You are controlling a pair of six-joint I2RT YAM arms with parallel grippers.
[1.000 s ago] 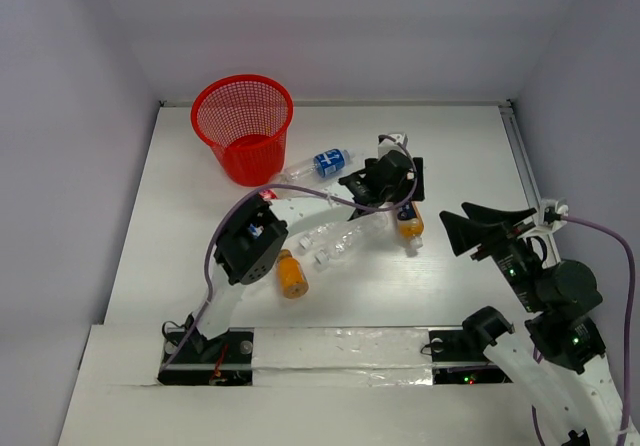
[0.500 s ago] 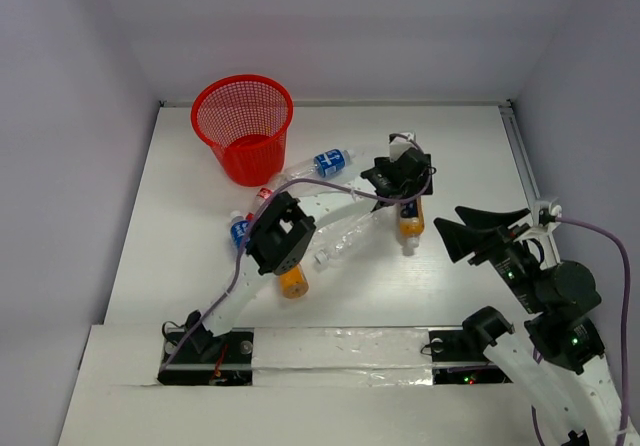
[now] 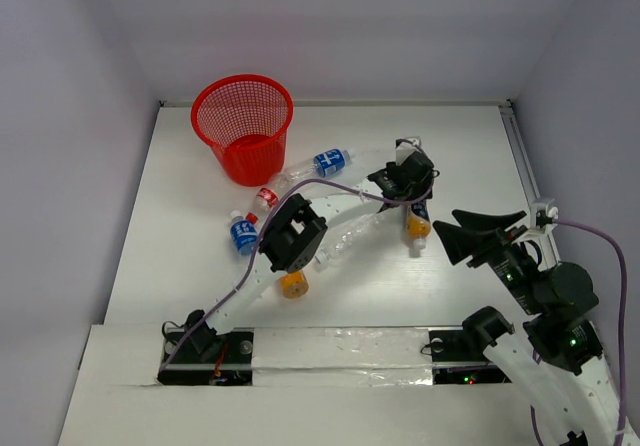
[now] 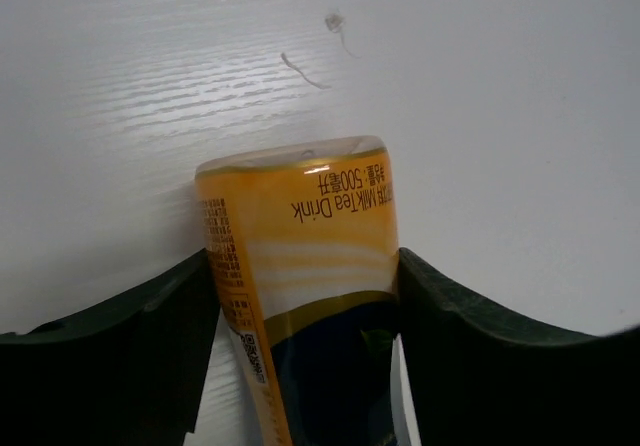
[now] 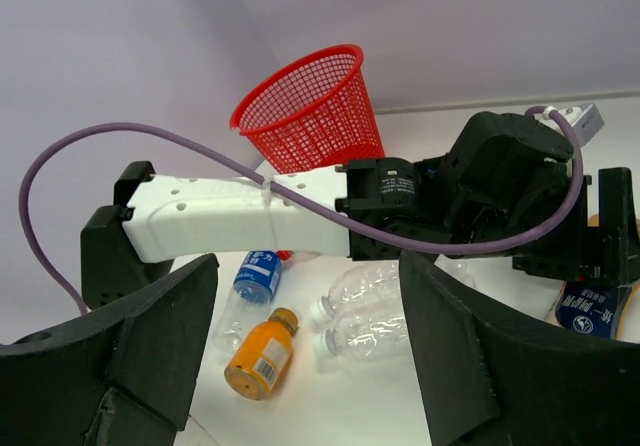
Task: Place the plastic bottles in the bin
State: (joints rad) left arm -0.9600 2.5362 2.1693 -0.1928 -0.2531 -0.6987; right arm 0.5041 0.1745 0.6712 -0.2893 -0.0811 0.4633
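The red mesh bin [image 3: 243, 126] stands at the back left. My left gripper [image 3: 405, 179] is open and straddles the long orange bottle [image 3: 414, 223], which lies on the table. In the left wrist view this bottle [image 4: 300, 256] fills the gap, with both fingers [image 4: 120, 356] against its sides. The stubby orange bottle [image 3: 292, 284] lies under the left arm's elbow. Two clear bottles [image 3: 345, 241], two blue-labelled ones [image 3: 330, 161] [image 3: 242, 234] and a red-labelled one [image 3: 265, 198] lie around it. My right gripper [image 3: 470, 234] is open and empty, above the table to the right.
The left forearm [image 5: 240, 211] crosses the right wrist view above the clear bottles [image 5: 380, 311], the stubby orange bottle [image 5: 258, 356] and a blue-labelled bottle [image 5: 250, 281], with the bin [image 5: 310, 106] behind. Walls close the table's back and sides.
My left arm's elbow has swung to the right and the left gripper has shifted right over the long orange bottle. A blue-labelled bottle at the left has come into view. The right arm barely moved.
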